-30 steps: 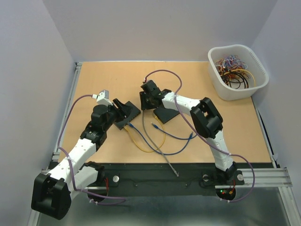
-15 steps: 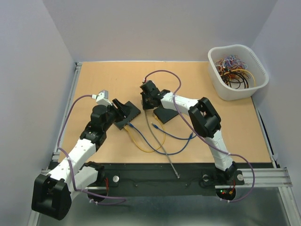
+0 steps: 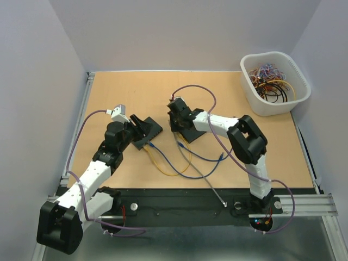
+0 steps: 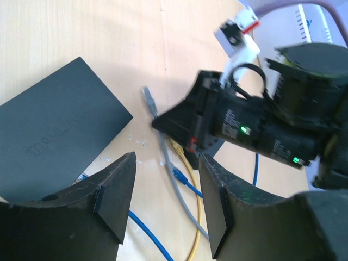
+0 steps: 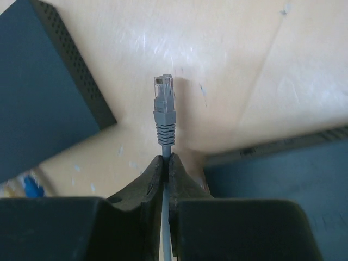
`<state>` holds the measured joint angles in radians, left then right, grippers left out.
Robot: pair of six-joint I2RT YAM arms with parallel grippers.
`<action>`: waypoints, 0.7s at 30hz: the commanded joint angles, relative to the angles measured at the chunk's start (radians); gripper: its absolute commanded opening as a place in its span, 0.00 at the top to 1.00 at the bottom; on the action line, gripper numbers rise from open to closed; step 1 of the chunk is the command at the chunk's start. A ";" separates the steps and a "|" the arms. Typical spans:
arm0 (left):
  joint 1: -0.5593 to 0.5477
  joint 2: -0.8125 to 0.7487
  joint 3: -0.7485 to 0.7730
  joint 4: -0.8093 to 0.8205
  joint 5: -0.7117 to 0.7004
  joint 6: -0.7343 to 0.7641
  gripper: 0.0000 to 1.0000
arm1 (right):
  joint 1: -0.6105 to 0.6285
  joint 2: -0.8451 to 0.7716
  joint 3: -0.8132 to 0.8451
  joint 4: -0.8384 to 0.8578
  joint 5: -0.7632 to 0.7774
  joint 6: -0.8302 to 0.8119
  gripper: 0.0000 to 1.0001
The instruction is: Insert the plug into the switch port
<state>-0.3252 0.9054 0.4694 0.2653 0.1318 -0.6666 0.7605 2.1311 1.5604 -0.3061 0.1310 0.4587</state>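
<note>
The grey plug (image 5: 164,98) sticks out just beyond my right gripper (image 5: 165,159), which is shut on the grey cable right behind the plug's boot. The plug hangs over bare table between two black boxes, pointing at neither. The switch (image 3: 148,130) is the black box on the left, and its ports are hidden. My left gripper (image 3: 138,126) stands open beside the switch (image 4: 60,130) with only table and cables between its fingers (image 4: 117,196). From the left wrist view I see the right gripper (image 4: 163,122) with the plug (image 4: 148,98) at its tip.
A second black box (image 3: 193,132) lies under the right gripper. Yellow (image 3: 163,163) and blue (image 3: 201,159) cables loop in front of the boxes, and the grey cable's tail (image 3: 209,185) reaches the table's near edge. A white tub of cables (image 3: 274,81) stands at the back right.
The right gripper has shut on the grey cable behind the plug and shifted slightly right. The cable's loose tail has swung to the right. The left arm has not moved.
</note>
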 commanded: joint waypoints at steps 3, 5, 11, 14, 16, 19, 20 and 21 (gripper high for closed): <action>0.003 -0.042 -0.017 0.091 0.049 -0.011 0.40 | 0.020 -0.296 -0.190 0.165 -0.091 -0.015 1.00; 0.003 -0.051 -0.020 0.098 0.066 -0.021 0.40 | 0.025 -0.353 -0.275 0.192 -0.126 -0.018 1.00; 0.003 -0.111 -0.020 0.103 0.098 -0.079 0.40 | 0.103 -0.549 -0.431 0.265 -0.186 -0.077 1.00; -0.003 -0.131 -0.026 0.103 0.109 -0.103 0.40 | 0.167 -0.611 -0.457 0.271 -0.159 -0.120 1.00; -0.012 -0.134 -0.025 0.100 0.112 -0.116 0.40 | 0.195 -0.631 -0.467 0.272 -0.114 -0.129 0.99; -0.037 -0.140 -0.018 0.081 0.094 -0.120 0.40 | 0.227 -0.652 -0.483 0.285 -0.073 -0.132 1.00; -0.044 -0.141 -0.014 0.078 0.086 -0.120 0.40 | 0.237 -0.654 -0.484 0.288 -0.067 -0.134 1.00; -0.057 -0.142 -0.012 0.075 0.074 -0.120 0.40 | 0.238 -0.652 -0.484 0.289 -0.056 -0.135 0.99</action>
<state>-0.3550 0.7856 0.4641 0.3153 0.2134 -0.7727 0.9890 1.5085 1.0946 -0.0654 0.0158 0.3580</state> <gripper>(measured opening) 0.603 0.097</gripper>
